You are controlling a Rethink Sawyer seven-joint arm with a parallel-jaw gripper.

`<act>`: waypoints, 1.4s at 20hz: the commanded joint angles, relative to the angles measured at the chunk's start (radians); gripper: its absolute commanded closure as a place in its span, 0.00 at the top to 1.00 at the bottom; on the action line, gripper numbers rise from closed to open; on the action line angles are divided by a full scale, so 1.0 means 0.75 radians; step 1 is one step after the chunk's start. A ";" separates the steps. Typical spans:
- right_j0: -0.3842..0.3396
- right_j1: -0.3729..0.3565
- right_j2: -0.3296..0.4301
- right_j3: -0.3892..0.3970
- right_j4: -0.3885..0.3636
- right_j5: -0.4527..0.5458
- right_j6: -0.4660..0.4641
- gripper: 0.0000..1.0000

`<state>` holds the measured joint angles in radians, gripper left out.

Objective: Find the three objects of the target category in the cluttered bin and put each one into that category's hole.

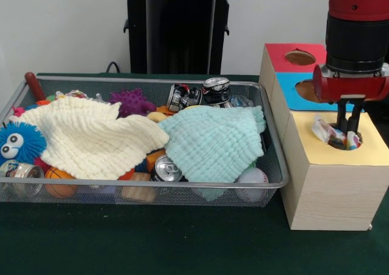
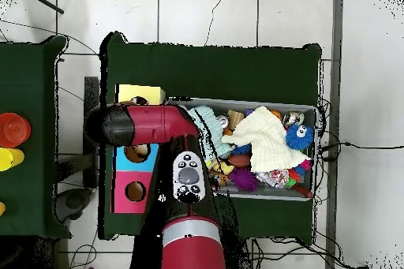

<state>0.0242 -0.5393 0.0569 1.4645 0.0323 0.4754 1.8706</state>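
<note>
The wire-mesh bin (image 1: 267, 184) (image 2: 309, 110) holds a cream waffle cloth (image 1: 91, 135) (image 2: 264, 136) at its left and a mint-green waffle cloth (image 1: 213, 142) (image 2: 209, 128) at its right, both spread over the clutter. My gripper (image 1: 349, 140) hangs straight down over the round hole (image 1: 340, 142) in the yellow top (image 1: 371, 150) (image 2: 140, 92) of the wooden box. It is shut on the white confetti cloth (image 1: 322, 129), which bunches at the hole's left rim and dips inside. In the overhead view the arm hides the gripper and the hole.
The blue-topped hole (image 1: 307, 91) (image 2: 136, 154) and red-topped hole (image 1: 299, 57) (image 2: 136, 192) lie behind the yellow one. The bin also holds drink cans (image 1: 216, 90), a blue fuzzy ball with eyes (image 1: 18, 141), a purple spiky ball (image 1: 130, 102) and a baseball (image 1: 252, 176).
</note>
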 commanded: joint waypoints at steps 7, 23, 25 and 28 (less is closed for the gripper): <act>-0.030 0.091 -0.004 -0.019 -0.027 0.030 0.136 0.00; -0.025 0.057 -0.041 0.050 -0.054 0.031 0.124 0.00; -0.022 0.053 -0.046 0.054 -0.056 0.019 0.127 0.00; -0.020 -0.002 -0.031 0.079 -0.037 0.039 0.128 0.00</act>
<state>0.0242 -0.5154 0.0253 1.4600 0.0290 0.4740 1.8706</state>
